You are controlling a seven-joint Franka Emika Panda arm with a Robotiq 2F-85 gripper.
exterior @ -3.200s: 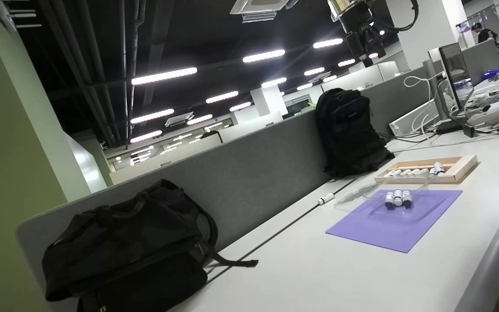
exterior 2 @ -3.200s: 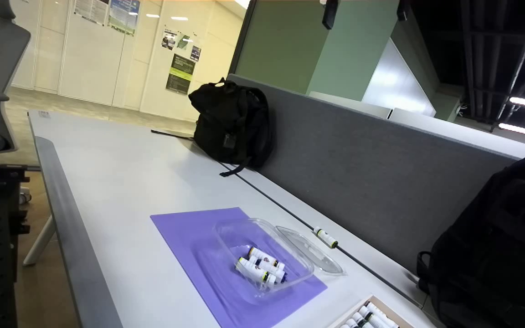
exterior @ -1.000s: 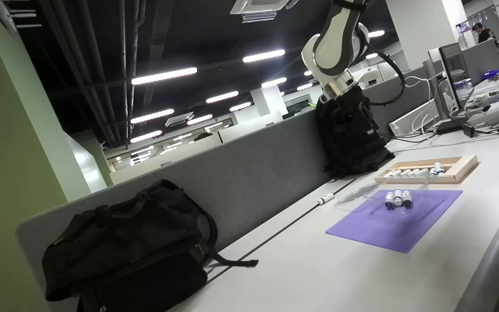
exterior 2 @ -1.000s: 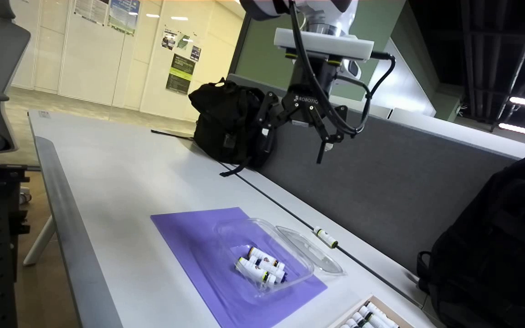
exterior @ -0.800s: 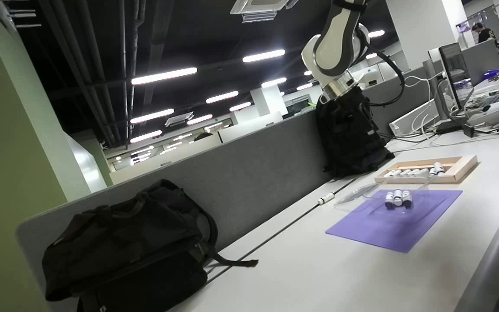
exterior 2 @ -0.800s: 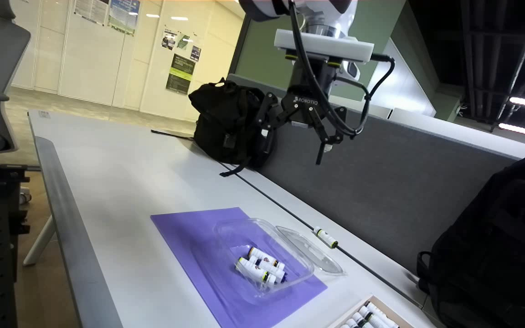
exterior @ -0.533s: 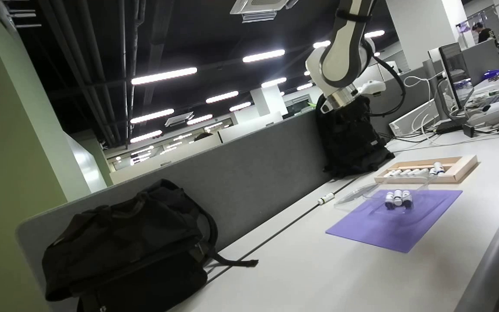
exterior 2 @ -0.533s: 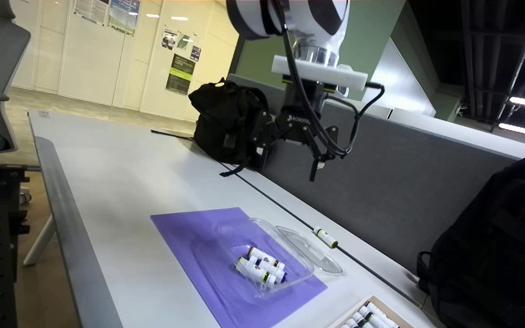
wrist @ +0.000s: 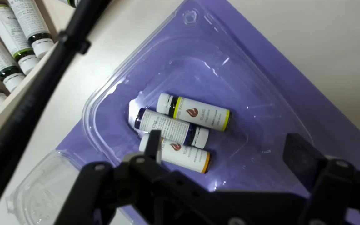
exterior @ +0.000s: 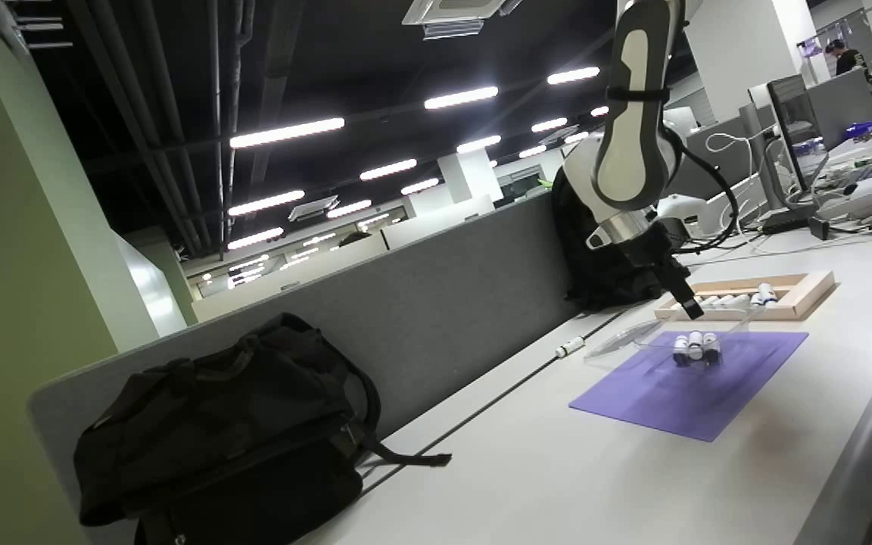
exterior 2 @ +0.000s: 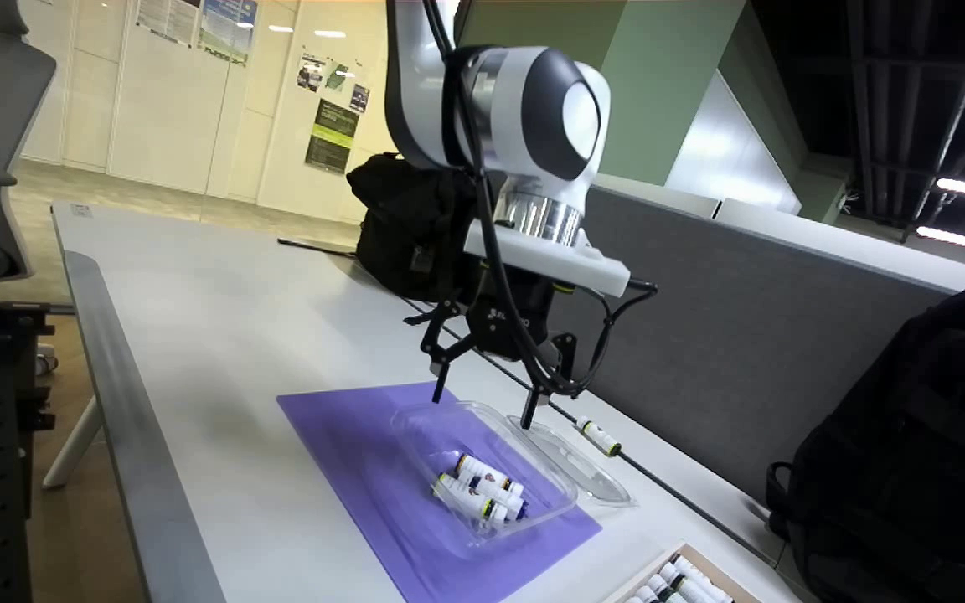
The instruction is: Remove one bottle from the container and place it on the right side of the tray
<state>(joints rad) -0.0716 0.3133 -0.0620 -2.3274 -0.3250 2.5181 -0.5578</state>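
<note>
A clear plastic container [wrist: 114, 78] on the purple mat holds three small white-labelled bottles lying side by side. In the wrist view they are a yellow-banded bottle [wrist: 203, 114], a blue bottle [wrist: 167, 126] and an orange-banded bottle [wrist: 184, 156]. My gripper [wrist: 225, 148] is open and empty; one finger overlaps the orange-banded bottle in this view. In an exterior view the gripper [exterior 2: 482, 409] hangs above the container's far end, fingertips apart from the bottles. The tan wooden tray [exterior: 811, 297] holds several bottles; its near wall [wrist: 14, 101] shows in the wrist view.
The purple mat [exterior: 633, 409] lies under the container. The clear lid [exterior 2: 575, 462] extends beside it towards the grey partition [exterior 2: 784, 318]. A loose bottle [exterior 2: 598, 436] lies by the table's dark seam. Black backpacks [exterior: 232, 431] stand along the partition. A black cable crosses the wrist view.
The arm has come down into both exterior views and lowered the open gripper to above the container. The bottles, container and tray have not moved.
</note>
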